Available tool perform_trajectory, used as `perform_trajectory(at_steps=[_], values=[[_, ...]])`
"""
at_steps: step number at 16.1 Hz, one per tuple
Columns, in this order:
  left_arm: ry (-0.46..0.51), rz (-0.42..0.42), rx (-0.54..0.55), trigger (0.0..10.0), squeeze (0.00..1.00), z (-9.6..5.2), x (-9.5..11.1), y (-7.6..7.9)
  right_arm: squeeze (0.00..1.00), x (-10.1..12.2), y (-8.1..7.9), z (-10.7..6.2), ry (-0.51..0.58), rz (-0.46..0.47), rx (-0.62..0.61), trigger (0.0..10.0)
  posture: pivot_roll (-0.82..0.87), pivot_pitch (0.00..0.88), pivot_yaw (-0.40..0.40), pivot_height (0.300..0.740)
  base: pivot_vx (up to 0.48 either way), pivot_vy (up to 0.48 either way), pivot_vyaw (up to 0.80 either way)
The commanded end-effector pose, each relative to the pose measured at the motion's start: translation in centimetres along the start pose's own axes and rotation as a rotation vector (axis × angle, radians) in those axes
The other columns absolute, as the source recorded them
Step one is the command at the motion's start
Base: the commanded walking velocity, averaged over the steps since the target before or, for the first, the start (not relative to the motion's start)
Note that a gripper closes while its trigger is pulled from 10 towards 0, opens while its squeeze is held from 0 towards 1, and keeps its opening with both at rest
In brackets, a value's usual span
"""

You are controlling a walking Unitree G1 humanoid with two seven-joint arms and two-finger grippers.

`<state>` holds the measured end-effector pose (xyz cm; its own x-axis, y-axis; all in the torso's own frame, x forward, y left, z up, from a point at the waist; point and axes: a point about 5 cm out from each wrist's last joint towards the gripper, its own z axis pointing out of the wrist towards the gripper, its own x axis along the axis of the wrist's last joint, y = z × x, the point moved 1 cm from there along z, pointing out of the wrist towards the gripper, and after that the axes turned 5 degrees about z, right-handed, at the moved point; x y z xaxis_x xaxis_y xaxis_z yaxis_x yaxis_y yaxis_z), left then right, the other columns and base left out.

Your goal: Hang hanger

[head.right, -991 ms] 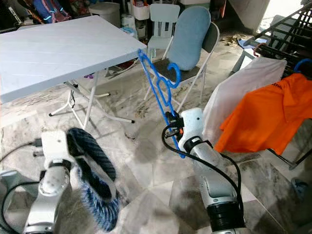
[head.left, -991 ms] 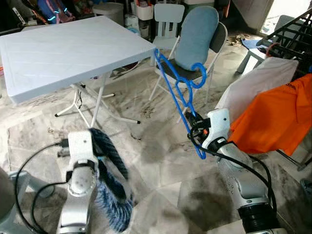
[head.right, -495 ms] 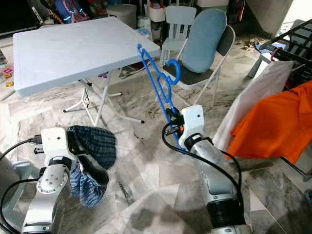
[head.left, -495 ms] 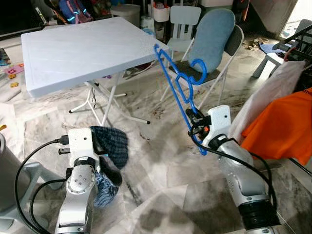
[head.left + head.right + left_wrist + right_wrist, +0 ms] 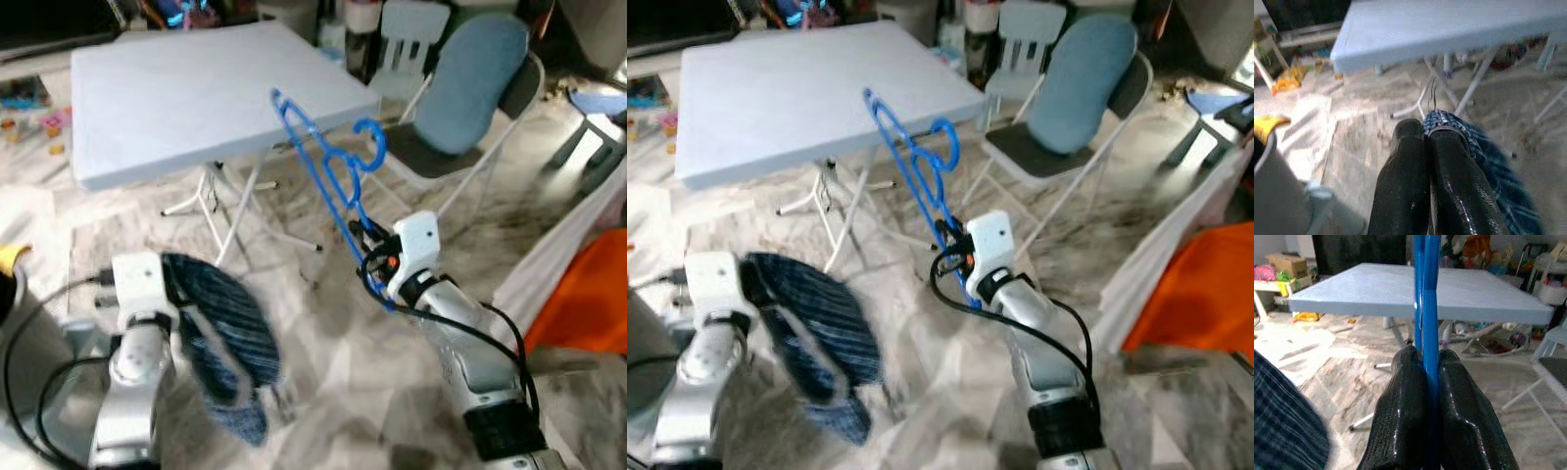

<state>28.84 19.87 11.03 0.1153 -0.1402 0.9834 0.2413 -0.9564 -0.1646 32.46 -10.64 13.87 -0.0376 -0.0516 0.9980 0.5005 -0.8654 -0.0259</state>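
Upright, blue hanger (image 5: 328, 181) pinched in right claw (image 5: 364, 238), hook (image 5: 370, 147) topmost

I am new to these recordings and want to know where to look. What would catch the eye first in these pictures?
First, the blue hanger, held up in the right gripper, whose fingers are shut on it, in front of the white folding table. Next, the dark blue checked cloth hanging from the left gripper low on the robot's left. An orange garment lies at the far right.
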Motion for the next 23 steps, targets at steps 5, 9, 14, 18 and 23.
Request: perform_trajectory(at_steps=[5, 9, 14, 18, 23], values=[[0.002, -0.034, -0.026, 10.0, 0.0, 0.4, 0.5, 0.7, 0.0, 0.1, 0.4, -0.3, 0.006, -0.033, -0.006, 10.0, -0.1, 0.0, 0.013, 0.74, 0.395, 0.271, 0.53], [-0.019, -0.058, -0.036, 10.0, 0.0, 0.3, 0.0, 1.0, 0.0, 0.0, 0.4, -0.2, 0.006, -0.033, -0.005, 10.0, -0.1, 0.0, 0.013, 0.74, 0.337, 0.339, 0.11], [0.038, -0.046, -0.051, 10.0, 0.0, 0.6, 1.1, 1.1, 0.0, 0.3, 0.6, -0.1, 0.022, -0.045, -0.023, 10.0, -0.1, 0.0, 0.009, 0.74, 0.335, 0.341, 0.0], [0.09, -0.084, -0.035, 10.0, 0.0, 1.0, 2.8, 0.9, 0.0, 0.6, 0.3, 0.0, 0.038, -0.071, 0.002, 10.0, -0.1, 0.0, 0.009, 0.74, 0.372, 0.302, 0.0], [0.106, -0.104, -0.044, 10.0, 0.0, 1.4, 3.4, 1.3, 0.0, 0.3, -0.1, 0.0, 0.042, -0.059, 0.002, 10.0, -0.09, 0.0, 0.007, 0.74, 0.441, 0.0, 0.2]])
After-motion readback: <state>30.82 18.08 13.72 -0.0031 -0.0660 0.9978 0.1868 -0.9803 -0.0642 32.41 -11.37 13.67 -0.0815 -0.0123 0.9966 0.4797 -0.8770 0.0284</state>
